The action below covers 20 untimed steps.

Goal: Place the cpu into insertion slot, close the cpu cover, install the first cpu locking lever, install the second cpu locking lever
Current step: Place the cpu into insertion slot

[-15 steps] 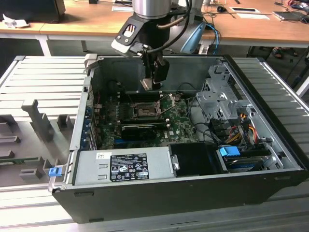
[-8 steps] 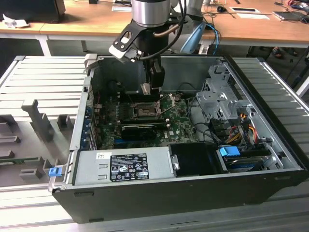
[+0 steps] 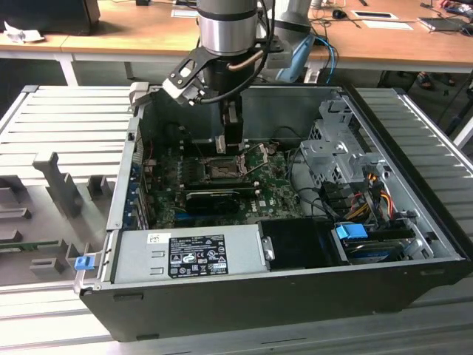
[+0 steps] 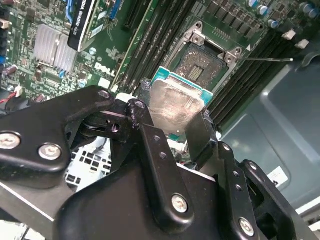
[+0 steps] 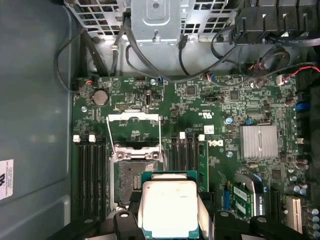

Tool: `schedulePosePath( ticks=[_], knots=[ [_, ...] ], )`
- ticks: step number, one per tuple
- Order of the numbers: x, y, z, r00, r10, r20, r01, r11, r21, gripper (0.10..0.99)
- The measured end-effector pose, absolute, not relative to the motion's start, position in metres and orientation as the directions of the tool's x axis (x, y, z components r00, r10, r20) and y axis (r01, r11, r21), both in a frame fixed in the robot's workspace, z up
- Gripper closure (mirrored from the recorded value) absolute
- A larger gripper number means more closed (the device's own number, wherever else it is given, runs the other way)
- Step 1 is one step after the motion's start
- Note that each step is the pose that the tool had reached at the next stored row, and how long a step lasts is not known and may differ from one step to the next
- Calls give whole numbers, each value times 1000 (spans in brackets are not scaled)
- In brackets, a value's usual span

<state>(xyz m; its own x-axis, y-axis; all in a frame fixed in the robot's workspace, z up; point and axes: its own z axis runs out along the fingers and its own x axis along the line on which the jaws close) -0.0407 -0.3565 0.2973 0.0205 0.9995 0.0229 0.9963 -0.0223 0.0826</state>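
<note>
Colour log: cpu point(image 4: 175, 105) in gripper point(image 4: 172, 117).
The gripper is matt black with silver screw heads; the cpu between its fingers has a pale grey-tan metallic face, streaked with glare, on a teal-green edge. The insertion slot point(image 4: 202, 67) just beyond the gripper: dark speckled centre, silver rim. The cpu cover point(image 5: 134, 118): silver. The circuit board point(image 5: 200, 100): green, dotted with small parts. The heatsink point(image 5: 258, 141): silver, ribbed in fine parallel lines.
</note>
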Motion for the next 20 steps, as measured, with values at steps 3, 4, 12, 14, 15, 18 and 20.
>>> schedulePosePath(
  ticks=[3,4,12,14,15,18,20],
  knots=[
    [-41,-356,284,20,999,30,996,-23,83,561],
    [-42,-357,283,20,999,31,996,-23,83,561],
    [-42,-356,273,21,999,33,996,-24,83,561],
    [-42,-356,267,26,999,33,996,-29,83,561],
    [-42,-356,264,26,999,33,996,-29,83,561],
    [-43,-350,254,26,999,34,996,-29,83,561],
    [-43,-346,251,26,999,34,996,-29,83,561]
  ],
)
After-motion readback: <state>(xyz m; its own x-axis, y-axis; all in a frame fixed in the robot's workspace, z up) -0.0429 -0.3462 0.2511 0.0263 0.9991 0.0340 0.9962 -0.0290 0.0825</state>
